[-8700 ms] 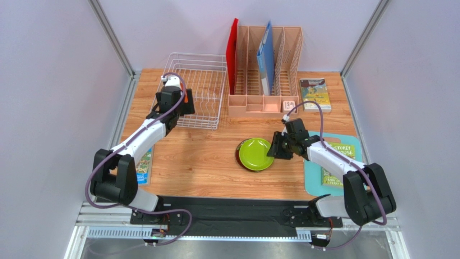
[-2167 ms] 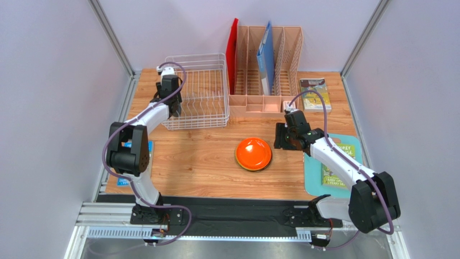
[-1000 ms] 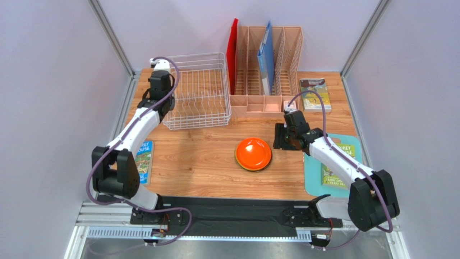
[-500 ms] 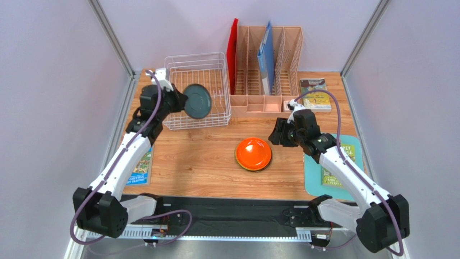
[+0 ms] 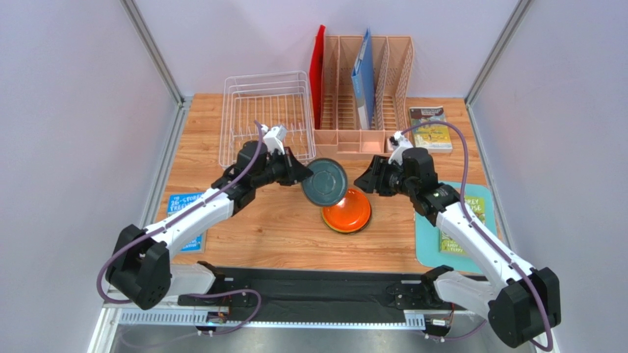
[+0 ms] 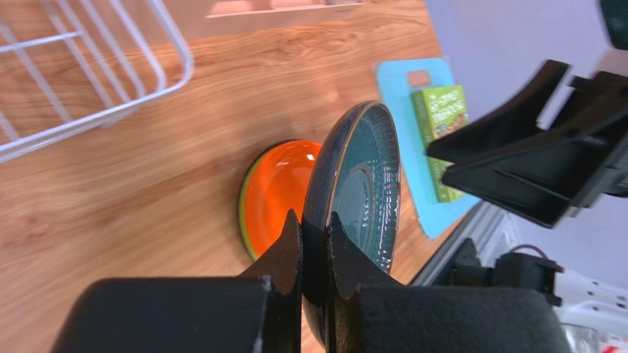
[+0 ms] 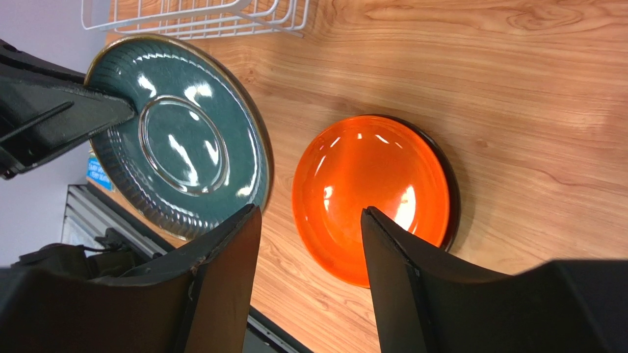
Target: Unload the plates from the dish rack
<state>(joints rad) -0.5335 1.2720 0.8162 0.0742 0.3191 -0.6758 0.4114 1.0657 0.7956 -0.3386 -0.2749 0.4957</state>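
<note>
Top external: left gripper (image 5: 304, 175) clamped on the rim of teal-grey plate (image 5: 325, 182), held on edge just beside orange plate (image 5: 348, 211), rack side, close to front corner of dish rack (image 5: 265, 110).
Left wrist: thin rim pinch, so move slow.
Right wrist: right gripper (image 7: 309, 213) approx. half open, empty, near orange plate. Prob. a handover, so grab the opposite rim before left lets go.

Both arms reach inward. The left gripper (image 5: 304, 175) pinches a dark teal-grey round plate (image 5: 325, 182); the right gripper (image 5: 366, 182) has its fingers apart.
</note>
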